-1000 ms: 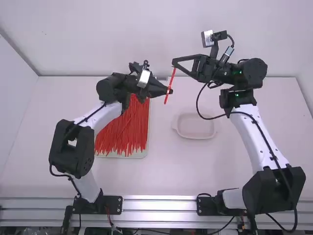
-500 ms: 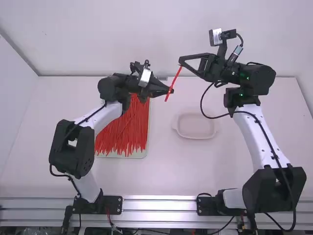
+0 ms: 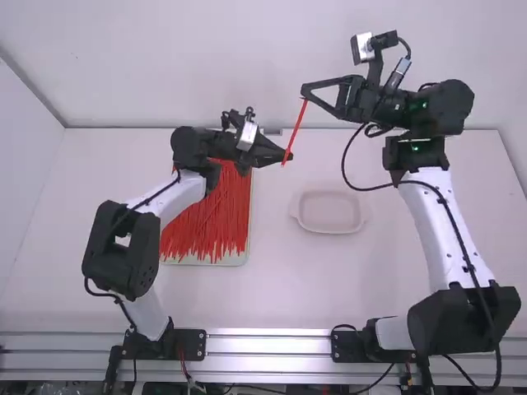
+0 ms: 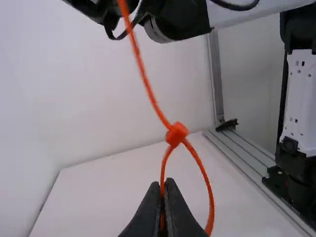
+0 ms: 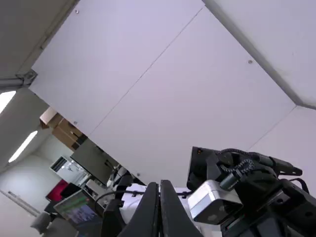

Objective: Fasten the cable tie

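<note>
Right claw [image 3: 305, 90]: risen and drawn back since the earlier frames, taking the tie's tail with it.

Cable tie [image 3: 294, 130]: orange-red, held in the air between both claws, above the desk [image 3: 272, 288], slanting up toward the right claw. Tail already threaded through the head [image 4: 176, 134]; loop [image 4: 206, 197] hangs open below it.

Left claw [image 3: 282, 155]: fingers pressed together on the loop strand just under the head.

Right claw: fingers together, apparently pinching the tail's upper end.

Step, as judged: tightening, partly done. Next move calls for a steady pull along the tail while the left claw holds firm.

Nearby: spare ties [image 3: 210, 216] on a board [image 3: 206, 261]; white dish [image 3: 329, 230].
</note>
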Robot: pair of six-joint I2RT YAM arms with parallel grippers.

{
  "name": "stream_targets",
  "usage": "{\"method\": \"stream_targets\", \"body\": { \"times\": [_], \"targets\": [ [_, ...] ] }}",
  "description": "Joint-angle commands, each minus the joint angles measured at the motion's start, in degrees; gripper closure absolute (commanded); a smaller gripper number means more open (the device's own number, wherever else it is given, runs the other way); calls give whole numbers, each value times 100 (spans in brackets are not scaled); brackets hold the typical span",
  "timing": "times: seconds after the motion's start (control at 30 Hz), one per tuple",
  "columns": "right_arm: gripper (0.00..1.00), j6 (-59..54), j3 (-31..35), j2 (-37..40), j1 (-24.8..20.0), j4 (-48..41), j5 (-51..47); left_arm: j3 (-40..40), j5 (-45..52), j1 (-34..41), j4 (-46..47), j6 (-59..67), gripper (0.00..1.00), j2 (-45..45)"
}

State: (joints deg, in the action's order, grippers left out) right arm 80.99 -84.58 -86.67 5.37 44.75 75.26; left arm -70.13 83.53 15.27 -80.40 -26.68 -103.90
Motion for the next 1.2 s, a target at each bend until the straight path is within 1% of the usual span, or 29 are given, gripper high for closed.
{"method": "stream_targets", "body": {
  "times": [0.0, 0.23, 0.37, 0.4, 0.43, 0.47, 0.5, 0.6, 0.7, 0.73, 0.83, 1.0, 1.17],
  "targets": [
    [100, -201, -579, 138, -68, -4, -474, 223, 562, 7, 50, 170, 98, -15],
    [100, -243, -734, 138, -48, -44, -431, 223, 584, 4, 46, 166, 98, -15],
    [100, -457, -734, 138, -35, -42, -127, 223, 560, 7, 48, 157, 98, -15],
    [97, -557, -732, 138, -74, -48, -4, 223, 555, 7, 44, 129, 98, -15],
    [78, -667, -728, 138, -140, -55, 155, 223, 535, 4, 39, 72, 98, -13],
    [66, -713, -723, 138, -175, -79, 243, 223, 540, 0, 33, 70, 98, -15],
    [1, -870, -717, 138, -236, -282, 431, 223, 546, -52, -2, 48, 98, -13],
    [2, -1241, -649, 138, -280, -741, 560, 223, 538, -92, 0, -9, 98, -13],
    [2, -1862, -433, 140, -286, -1360, 669, 223, 509, -96, -7, -76, 98, -13],
    [1, -1923, -409, 140, -286, -1412, 686, 223, 492, -98, -11, -98, 98, -13],
    [1, -2516, -79, 138, -286, -1912, 745, 221, 402, -166, -188, -282, 98, -13],
    [1, -2957, 424, 162, -271, -1943, 907, 221, 219, -302, -699, -848, 98, -13],
    [1, -3849, 931, 177, -240, -1952, 1067, 221, -107, -415, -1106, -1488, 98, -13]
  ]
}}
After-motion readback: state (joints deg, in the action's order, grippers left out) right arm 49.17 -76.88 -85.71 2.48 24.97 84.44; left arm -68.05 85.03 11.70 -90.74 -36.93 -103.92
